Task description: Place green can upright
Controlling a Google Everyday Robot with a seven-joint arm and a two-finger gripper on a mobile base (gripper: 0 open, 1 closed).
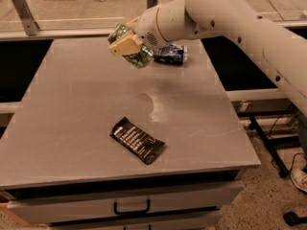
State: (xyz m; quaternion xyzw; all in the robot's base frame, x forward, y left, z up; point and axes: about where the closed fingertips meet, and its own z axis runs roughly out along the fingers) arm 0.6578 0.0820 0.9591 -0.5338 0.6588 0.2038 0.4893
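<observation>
Jaws grip the small green aluminium drink can (139,57), tilted in the air above the far part of the grey desk (72,109) — I judge this mid-carry. Next I must turn it vertical and lower it, clear of the crushed blue can (171,54) just behind. Which end is its top I cannot tell — the jaws cover its middle.
</observation>
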